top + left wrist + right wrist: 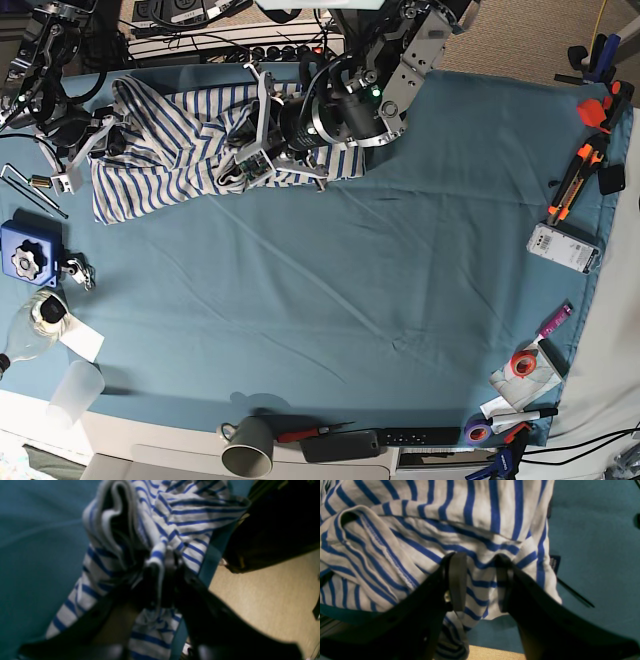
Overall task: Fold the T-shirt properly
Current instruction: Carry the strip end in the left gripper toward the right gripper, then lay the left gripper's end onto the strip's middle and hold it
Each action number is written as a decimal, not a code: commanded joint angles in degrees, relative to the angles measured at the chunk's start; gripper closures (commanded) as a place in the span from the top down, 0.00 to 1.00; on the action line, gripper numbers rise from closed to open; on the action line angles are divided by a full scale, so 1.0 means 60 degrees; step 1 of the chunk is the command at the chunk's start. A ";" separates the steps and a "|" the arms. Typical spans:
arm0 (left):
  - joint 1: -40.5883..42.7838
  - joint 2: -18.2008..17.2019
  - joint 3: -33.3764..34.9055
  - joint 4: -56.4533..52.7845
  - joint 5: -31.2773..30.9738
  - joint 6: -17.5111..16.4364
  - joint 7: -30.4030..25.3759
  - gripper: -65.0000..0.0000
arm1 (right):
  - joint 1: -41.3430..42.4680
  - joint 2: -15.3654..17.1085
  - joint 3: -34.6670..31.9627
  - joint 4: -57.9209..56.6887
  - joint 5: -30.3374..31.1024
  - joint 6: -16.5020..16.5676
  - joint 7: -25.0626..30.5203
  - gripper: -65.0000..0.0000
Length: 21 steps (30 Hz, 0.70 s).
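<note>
At the far left of the base view we see a blue boxy device with a grey knob (25,255) on the plain teal cloth (400,260) that covers the table, and below it a clear glass bottle (30,328) and a clear plastic cup (75,390).

The T-shirt, a large soft white short-sleeved shirt with thin blue stripes (170,150), lies bunched and creased along the upper left part of the cloth, near its back edge. The right gripper (100,135) sits at the shirt's left end. In the right wrist view its black fingers (456,580) stand apart with striped fabric (480,575) visible between them; the cloth lies beneath the fingertips, so we read the jaws as part open, not holding the shirt.

Further right, the left gripper (245,160) reaches onto the middle of the shirt from the black arm with silver joints (350,105). The left wrist view is blurred: a gathered ridge of stripes (160,555) runs into the gap at the fingertips (163,580), and the nearly shut jaws pinch it.

A grey mug (247,445) stands at the front edge. Orange-handled tools (580,170), a white flat device (563,247) and a roll of red tape (522,364) lie along the right side.
</note>
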 commanded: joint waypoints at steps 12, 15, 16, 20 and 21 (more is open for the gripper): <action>-0.0073 0.0732 0.0022 0.0798 -0.1639 0.0324 0.0481 0.29 | 0.0055 0.0219 0.0073 0.0124 0.0022 -0.0015 0.0317 0.31; -0.0015 0.0710 0.0018 0.1075 -0.0634 0.0688 0.1224 0.07 | 0.0051 0.0222 0.0076 0.0124 0.0025 -0.0015 0.0335 0.31; 0.0026 0.0670 -0.0004 0.1137 -0.0229 0.0889 0.1344 0.00 | 0.0055 0.0222 0.0073 0.0124 0.0025 -0.0015 0.0379 0.31; 0.0321 0.0262 -0.0004 0.1435 0.1581 0.2058 0.1392 0.00 | 0.0109 0.0222 0.0073 0.0124 0.0029 -0.0011 0.0484 0.31; 0.0408 0.0142 -0.0004 0.1526 0.1985 0.2237 0.1475 0.00 | 0.0157 0.0219 0.0073 0.0124 0.0025 -0.0011 0.0481 0.31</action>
